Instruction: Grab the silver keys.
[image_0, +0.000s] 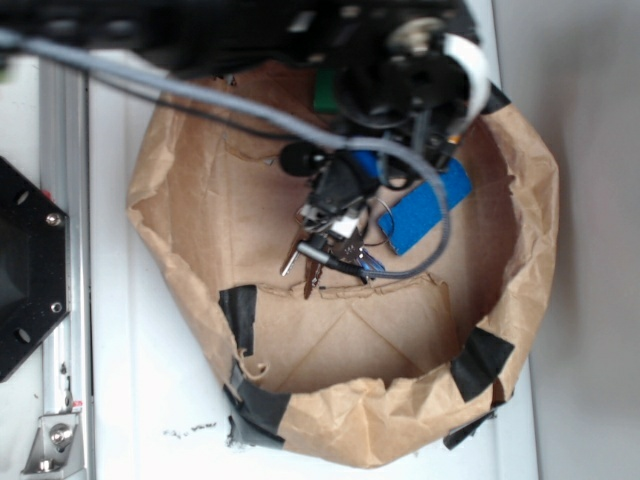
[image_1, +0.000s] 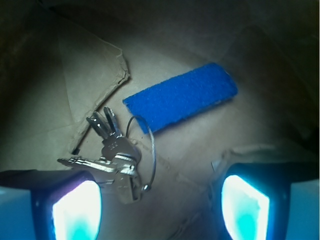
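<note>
Silver keys sit by the left finger, claw spread

Silvery metal, the silver keys (image_1: 114, 157) lie on the brown paper bag (image_0: 200, 210) floor, just beside the blue block (image_1: 181, 97). The gripper (image_1: 160, 200) hangs released above, its left finger (image_1: 75, 210) nearest the bunch

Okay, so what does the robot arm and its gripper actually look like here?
From the exterior view, the arm is black, blocky hardware with a round silver fitting near its top and grey cables looping down past it. In the wrist view, the gripper has two dark fingers, with pale pads glowing bright cyan-white in the light. No markings are readable.
</note>
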